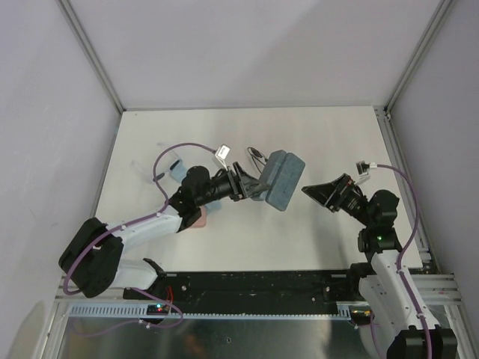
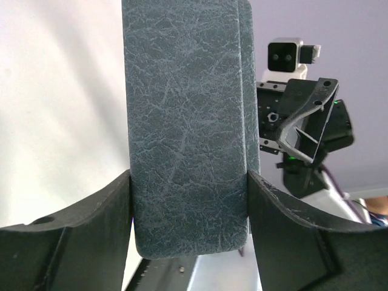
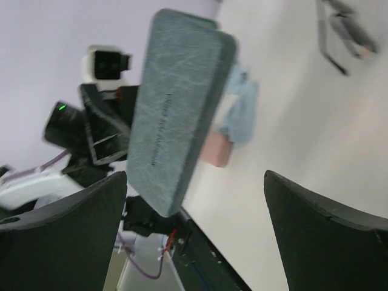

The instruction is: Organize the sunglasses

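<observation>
the left gripper point(image 1: 251, 184) is clamped on the grey-blue case point(image 1: 283, 179), its two black fingers point(image 2: 91, 233) pressed flat against the long sides near one end, so the jaws stand fairly wide apart with the case filling the gap between them. the case is held clear of the table point(image 1: 322, 134), sticking out past the fingertips toward the right arm. the left arm reaches from its base at the near left, forearm high over the table, wrist turned toward the middle; it passes over a pink case point(image 1: 200, 218) and lies near a light blue cloth point(image 1: 177, 170)

the right gripper point(image 1: 320, 193) has its jaws spread wide with nothing between them, touching nothing. it faces the broad side of the grey-blue case, near it but apart. the right arm is folded up from its base at the near right, wrist pointing left

the dark-framed sunglasses point(image 1: 257, 155) lie on the table just beyond the held case, on its far side, arms unfolded. the pale pair i cannot make out for certain
</observation>
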Robot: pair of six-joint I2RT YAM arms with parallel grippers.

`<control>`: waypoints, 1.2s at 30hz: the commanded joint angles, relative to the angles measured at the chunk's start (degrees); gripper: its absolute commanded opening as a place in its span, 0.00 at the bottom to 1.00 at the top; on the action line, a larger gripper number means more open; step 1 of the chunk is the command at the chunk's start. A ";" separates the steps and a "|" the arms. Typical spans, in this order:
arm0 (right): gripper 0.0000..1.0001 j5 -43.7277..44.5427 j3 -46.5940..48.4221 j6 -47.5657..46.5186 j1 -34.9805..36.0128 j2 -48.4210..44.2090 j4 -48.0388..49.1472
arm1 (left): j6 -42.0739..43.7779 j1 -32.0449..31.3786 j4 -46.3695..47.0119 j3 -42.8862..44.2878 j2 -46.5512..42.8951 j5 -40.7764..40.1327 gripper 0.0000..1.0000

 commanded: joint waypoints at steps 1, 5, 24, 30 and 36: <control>0.99 -4.83 0.71 6.43 4.08 -0.22 17.67 | -7.20 -0.13 10.95 2.33 -2.11 7.63 0.31; 0.99 -2.56 0.70 8.61 8.65 1.63 25.03 | -9.39 -1.03 13.64 3.16 -0.75 9.40 0.32; 0.12 1.30 0.88 10.55 11.98 2.92 28.48 | -9.82 -1.64 15.15 1.91 -0.87 8.69 0.57; 0.00 2.21 1.91 7.77 11.85 2.51 21.85 | -7.88 2.57 13.28 -1.74 -3.85 8.01 0.96; 0.03 5.39 3.53 1.36 12.03 3.33 9.67 | 0.48 8.92 -0.16 -3.53 -11.08 6.54 1.00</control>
